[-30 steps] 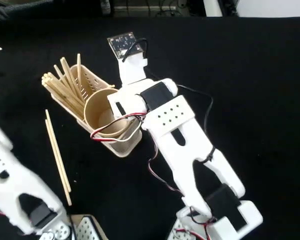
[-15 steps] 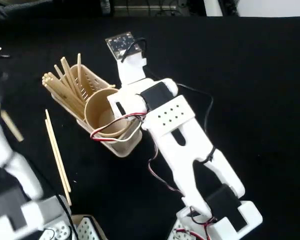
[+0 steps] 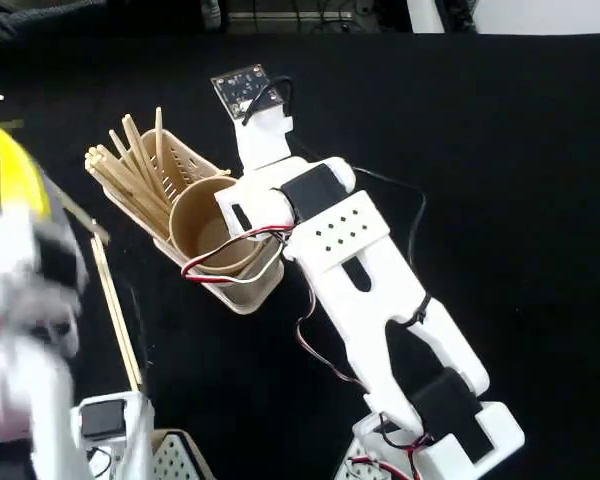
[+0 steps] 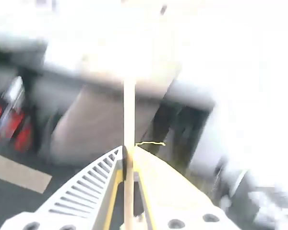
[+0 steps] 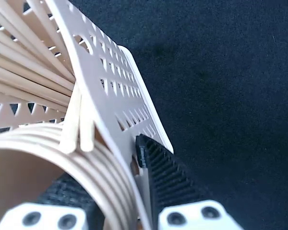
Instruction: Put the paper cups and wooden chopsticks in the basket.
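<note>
The table (image 3: 500,150) is overlooked from above by the fixed camera. The basket (image 5: 115,105) is shared with the right wrist view, taken very close; the left wrist view is aimed at the room.

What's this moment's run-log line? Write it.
left gripper: shut on chopstick | right gripper: shut on basket wall | cups: in basket | loose chopsticks: on table

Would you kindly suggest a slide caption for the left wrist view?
Left gripper pinching a single wooden chopstick between its closed jaws.

The left arm (image 3: 25,300) is a blur, the chopstick (image 4: 129,112) in its hand (image 4: 128,152) fading out
</note>
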### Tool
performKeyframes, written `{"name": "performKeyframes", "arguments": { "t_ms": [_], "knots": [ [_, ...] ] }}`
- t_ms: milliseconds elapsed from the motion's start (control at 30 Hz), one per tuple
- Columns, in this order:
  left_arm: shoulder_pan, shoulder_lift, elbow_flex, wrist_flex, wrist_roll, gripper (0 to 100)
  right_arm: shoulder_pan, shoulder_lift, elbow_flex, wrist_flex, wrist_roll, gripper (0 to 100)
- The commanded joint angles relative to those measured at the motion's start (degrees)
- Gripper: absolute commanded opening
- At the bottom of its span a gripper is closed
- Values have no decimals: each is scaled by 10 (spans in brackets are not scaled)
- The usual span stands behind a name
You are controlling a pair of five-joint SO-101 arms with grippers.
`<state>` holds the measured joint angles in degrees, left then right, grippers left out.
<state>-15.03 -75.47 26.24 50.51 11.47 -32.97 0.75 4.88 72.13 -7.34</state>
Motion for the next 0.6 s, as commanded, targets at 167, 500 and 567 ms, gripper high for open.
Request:
{"name": "performKeyframes", "arguments": {
  "t_ms": [167, 500, 567],
  "knots": [
    [144, -127, 408, -429, -49, 29, -4, 118, 55, -2, 7, 11],
    [108, 25, 403, -429, -33, 191, -4, 118, 55, -2, 10, 11],
    [73, 48, 331, -338, 5, 223, -4, 118, 55, -2, 11, 11]
  ]
}}
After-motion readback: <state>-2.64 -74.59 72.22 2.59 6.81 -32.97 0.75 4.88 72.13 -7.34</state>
